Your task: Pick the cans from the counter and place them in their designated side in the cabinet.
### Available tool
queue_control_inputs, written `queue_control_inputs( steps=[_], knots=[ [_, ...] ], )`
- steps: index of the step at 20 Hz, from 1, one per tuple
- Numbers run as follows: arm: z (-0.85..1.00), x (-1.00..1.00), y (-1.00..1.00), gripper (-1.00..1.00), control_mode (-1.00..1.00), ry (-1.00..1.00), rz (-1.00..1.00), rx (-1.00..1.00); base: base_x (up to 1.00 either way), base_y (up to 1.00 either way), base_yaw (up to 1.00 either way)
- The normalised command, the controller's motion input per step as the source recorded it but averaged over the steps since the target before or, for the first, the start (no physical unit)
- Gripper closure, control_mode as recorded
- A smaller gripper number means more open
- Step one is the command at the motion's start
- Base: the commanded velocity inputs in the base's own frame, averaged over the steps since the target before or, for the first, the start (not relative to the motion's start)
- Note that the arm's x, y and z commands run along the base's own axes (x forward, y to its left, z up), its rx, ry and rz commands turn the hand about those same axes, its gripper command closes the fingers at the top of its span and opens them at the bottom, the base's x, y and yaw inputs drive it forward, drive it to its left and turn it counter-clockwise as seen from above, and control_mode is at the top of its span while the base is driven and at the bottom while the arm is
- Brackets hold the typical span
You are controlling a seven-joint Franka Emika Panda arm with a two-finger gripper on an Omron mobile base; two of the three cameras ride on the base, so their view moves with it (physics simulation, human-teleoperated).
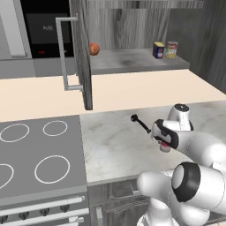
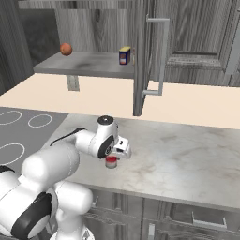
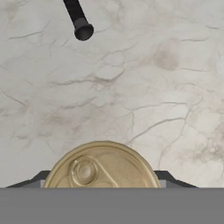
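A red can with a gold lid stands on the pale marbled counter. My gripper reaches down over it, and its dark fingertips press against the lid's two sides. This can peeks out under the hand near the counter's front edge. From the right, the can shows below the gripper. On the cabinet shelf stand a dark blue and yellow can and, beside it, a red and cream can. The blue can also shows from the right.
A black long-handled utensil lies on the counter just beyond the hand, its end ahead of the can. An orange ball rests at the shelf's left end. The cabinet door stands open with its bar handle. A grey stovetop is on the left.
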Motion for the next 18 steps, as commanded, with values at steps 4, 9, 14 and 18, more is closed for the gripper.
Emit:
queue_control_inputs(
  steps=[4,9,14,18],
  knots=[
    [0.38,0.00,0.00,1.00,-1.00,0.00,0.00,0.01,0.00,0.00,0.00],
    [0.34,-0.01,0.00,1.00,-1.00,0.00,0.00,0.01,0.00,0.00,0.00],
    [0.35,-0.01,0.00,1.00,-1.00,0.00,0.00,0.01,0.00,0.00,0.00],
    [0.33,-0.04,0.00,1.00,-1.00,0.00,0.01,0.02,0.00,0.00,0.00]
  ],
)
